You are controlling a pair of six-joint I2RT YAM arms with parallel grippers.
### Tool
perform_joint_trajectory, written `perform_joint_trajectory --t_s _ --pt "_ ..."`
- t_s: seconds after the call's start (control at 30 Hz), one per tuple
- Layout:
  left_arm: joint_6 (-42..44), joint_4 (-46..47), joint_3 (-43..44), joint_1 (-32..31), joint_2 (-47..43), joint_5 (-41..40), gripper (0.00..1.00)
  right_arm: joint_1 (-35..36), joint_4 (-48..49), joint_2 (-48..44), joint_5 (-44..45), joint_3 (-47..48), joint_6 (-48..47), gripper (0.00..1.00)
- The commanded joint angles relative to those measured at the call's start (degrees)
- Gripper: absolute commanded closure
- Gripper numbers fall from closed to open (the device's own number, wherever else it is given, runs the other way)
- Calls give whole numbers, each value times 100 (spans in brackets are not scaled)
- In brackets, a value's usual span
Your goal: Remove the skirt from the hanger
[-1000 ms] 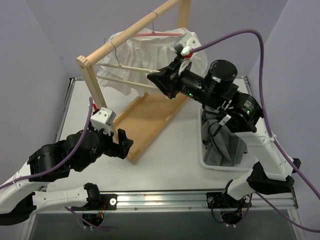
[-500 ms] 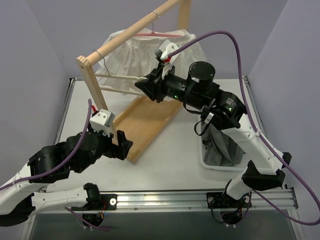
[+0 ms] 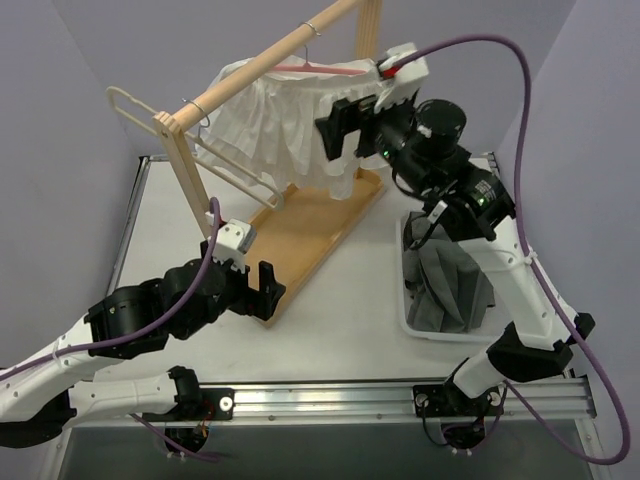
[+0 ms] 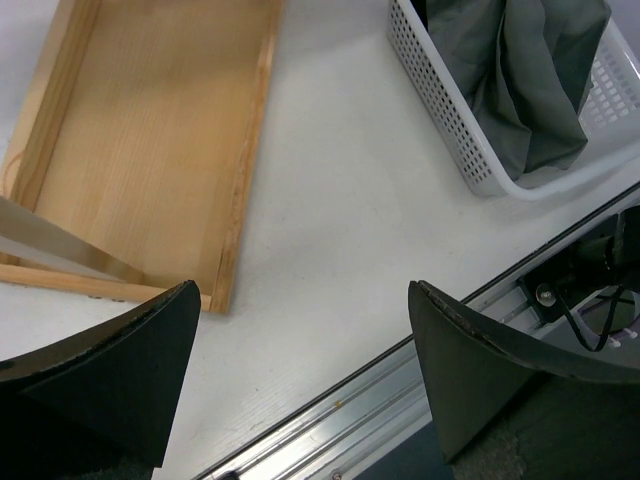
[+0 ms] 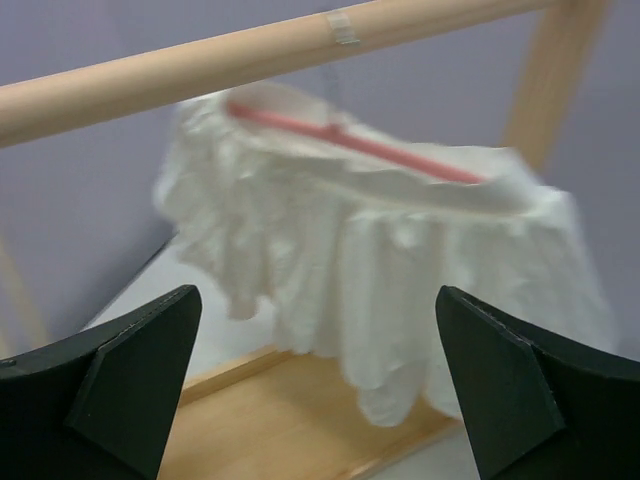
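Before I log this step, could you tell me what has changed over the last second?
The right gripper swung back and right to face the skirt, and its jaws opened. The empty hanger swung out left. The left gripper edged right, open. The skirt stays on its pink hanger.

We could read no text, label, brand, number or sign in any view; the pale tape band (image 5: 343, 27) on the wooden rod (image 5: 200, 70) was too blurred to tell.

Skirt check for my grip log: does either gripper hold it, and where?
Nothing is held. Right gripper is open, apart from the skirt; left gripper open above the table.
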Motion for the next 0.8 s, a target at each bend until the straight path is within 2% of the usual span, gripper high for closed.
perform_joint_trajectory --t_s 0.0,0.07,0.23,0.37,0.43,0.57,0.6,0.77 --pt "98 531 -124 -33 25 316 6 -1087 485 286 -74 325 214 1" --pt "115 663 -230 -33 87 413 6 -1545 616 496 -328 361 3 1" --pt "185 777 -441 -33 122 563 6 -1959 1310 585 -1093 -131 -954 0" --pt "387 980 -678 -24 78 721 6 -2363 1820 656 -2356 -360 -1359 0" --pt "440 971 -705 -15 113 783 6 -2477 1961 691 -2648 -413 -1544 0" --pt "458 980 -801 -7 184 906 6 -2706 1996 919 -3080 -246 -1791 0" --pt "449 1006 -871 2 175 950 6 -2828 1988 989 -3411 -176 -1800 0" --pt "432 1173 -1021 46 175 1152 6 -3119 1663 1691 -4292 701 -1704 0"
